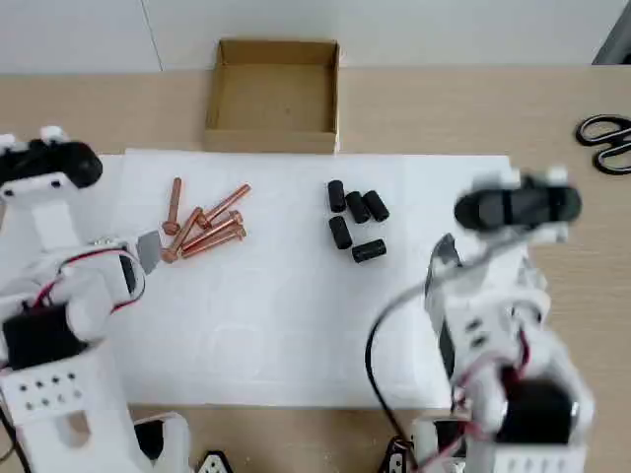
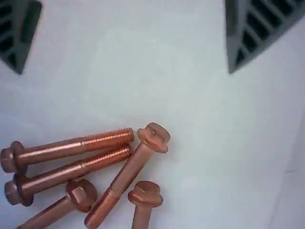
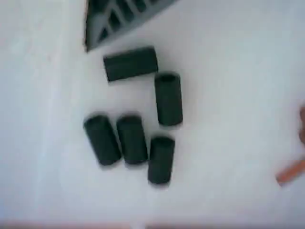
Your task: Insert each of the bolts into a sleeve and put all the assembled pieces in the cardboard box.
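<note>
Left hand (image 2: 125, 71) just beside bolts (image 2: 71, 148) (fingers (image 2: 252, 33) wide apart)

Black-handled scissors (image 1: 603, 143) lie on the bare wooden worktop (image 1: 444, 108) at its edge, beside a white sheet (image 1: 296, 325).

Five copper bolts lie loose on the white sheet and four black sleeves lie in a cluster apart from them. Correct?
No. The cluster holds five black sleeves, not four; the right wrist view shows all five. The five copper bolts do lie loose on the white sheet, apart from them.
</note>
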You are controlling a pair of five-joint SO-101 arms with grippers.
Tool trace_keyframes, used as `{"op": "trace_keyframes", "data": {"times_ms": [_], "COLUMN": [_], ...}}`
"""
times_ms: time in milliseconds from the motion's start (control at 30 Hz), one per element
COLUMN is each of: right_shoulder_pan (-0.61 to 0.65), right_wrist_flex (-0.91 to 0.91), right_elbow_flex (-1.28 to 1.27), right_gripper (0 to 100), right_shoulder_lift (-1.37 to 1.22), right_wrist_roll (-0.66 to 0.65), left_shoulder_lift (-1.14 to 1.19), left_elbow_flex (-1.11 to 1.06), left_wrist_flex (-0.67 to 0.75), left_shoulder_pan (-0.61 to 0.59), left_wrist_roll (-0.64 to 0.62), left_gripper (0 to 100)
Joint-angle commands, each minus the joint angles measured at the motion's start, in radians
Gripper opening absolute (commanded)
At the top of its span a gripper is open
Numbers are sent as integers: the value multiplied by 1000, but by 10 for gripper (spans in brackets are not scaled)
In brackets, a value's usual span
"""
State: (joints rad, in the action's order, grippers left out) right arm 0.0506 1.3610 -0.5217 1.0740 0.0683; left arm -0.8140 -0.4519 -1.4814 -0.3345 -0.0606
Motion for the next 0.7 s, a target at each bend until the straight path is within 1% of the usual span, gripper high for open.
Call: {"op": "trace_keyframes", "data": {"times_ms": [0,133,300,433,467,567,667], "right_shoulder_pan": [-4,-4,-10,-7,-2,21,24], "right_wrist_flex": [150,300,298,298,294,269,240], "right_elbow_flex": [305,578,760,772,779,858,973], "right_gripper": [195,195,195,195,195,195,195], "right_shoulder_lift": [-366,-723,-1047,-1221,-1256,-1340,-1400], "right_wrist_roll": [-6,-6,-9,-14,-38,-184,-183], "left_shoulder_lift": [21,29,95,184,199,227,230], "left_elbow_flex": [58,62,64,65,65,65,65], "left_wrist_flex": [-3,-3,-6,-6,-6,-3,-2], "left_shoulder_pan": [0,0,-2,-5,-5,-5,-3], "left_wrist_roll": [9,12,12,12,12,12,12], "left_gripper": [260,260,260,260,260,260,260]}}
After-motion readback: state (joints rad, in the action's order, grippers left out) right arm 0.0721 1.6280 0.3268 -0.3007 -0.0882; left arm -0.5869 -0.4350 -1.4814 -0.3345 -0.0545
